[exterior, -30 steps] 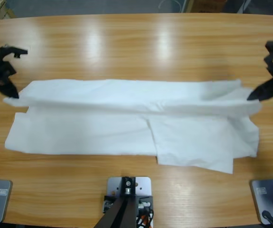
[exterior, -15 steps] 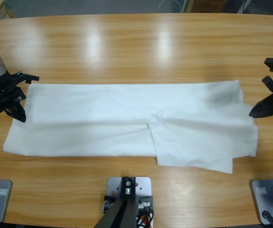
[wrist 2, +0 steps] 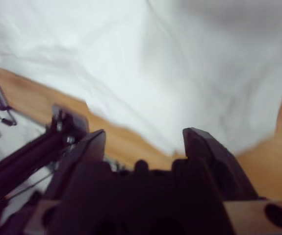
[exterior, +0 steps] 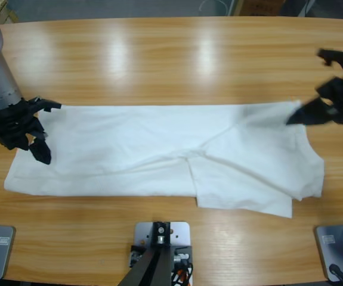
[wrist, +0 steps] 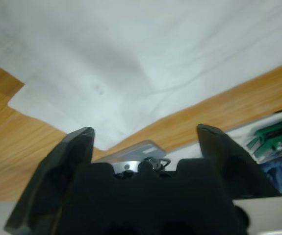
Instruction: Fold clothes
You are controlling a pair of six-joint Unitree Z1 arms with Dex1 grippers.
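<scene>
1. Bench: long, wooden, glossy, with light reflections along its far half.

2. Clothes: one white garment lying flat on the near half of the bench, folded into a long band that runs across most of the bench's width. A folded flap overlaps toward the right end, where a lower corner juts nearest the front edge. Shallow creases run out from a point near the middle. In the left wrist view the fabric fills the upper part, with a tiny dark mark on it; in the right wrist view the fabric likewise fills the upper part.

3. Left pincer: black, on a silver-grey arm entering from the upper left corner, poised over the left end of the clothes. Its own wrist view shows both jaws spread apart with nothing between them.

4. Right pincer: black, at the right edge, tips at the far right corner of the clothes. Its own wrist view shows jaws spread, empty.
</scene>
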